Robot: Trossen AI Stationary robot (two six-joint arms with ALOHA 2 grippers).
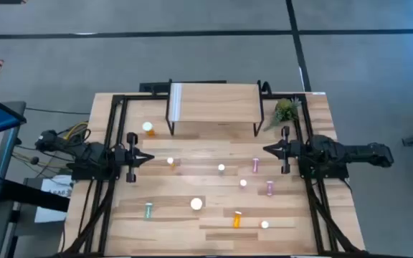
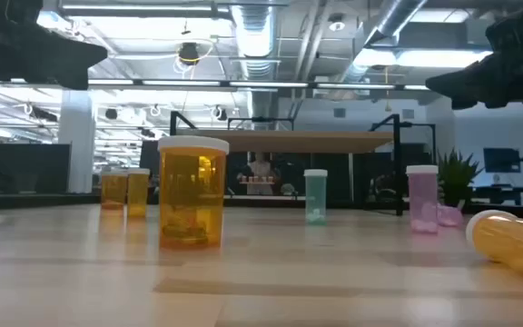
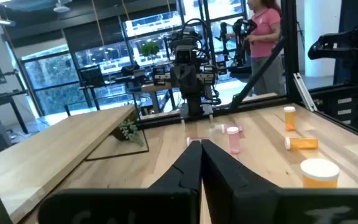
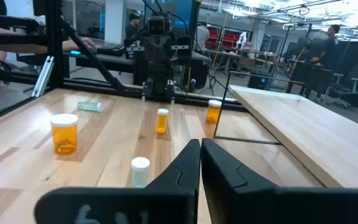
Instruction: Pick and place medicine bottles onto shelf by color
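Observation:
Several medicine bottles with white caps are scattered on the wooden table. A large orange one [image 2: 192, 193] stands near the front, and another orange one [image 1: 148, 129] stands by the shelf's left leg. A pink one stands right of centre and two pink ones lie near it. A pale green one [image 1: 148, 210] and an orange one [image 1: 237, 218] lie on their sides. The shelf [image 1: 214, 100], a raised light-wood plank on black legs with a white strip [image 1: 176, 100], stands at the far edge with nothing on it. My left gripper [image 1: 148, 157] is shut at the left and my right gripper [image 1: 267, 150] is shut at the right. They point at each other above the table and hold nothing.
A small green plant [image 1: 285, 110] stands by the shelf's right end. Black frame rails [image 1: 113, 143] run along both sides of the table. In the room behind, a person [image 3: 263, 37] stands beyond the right arm.

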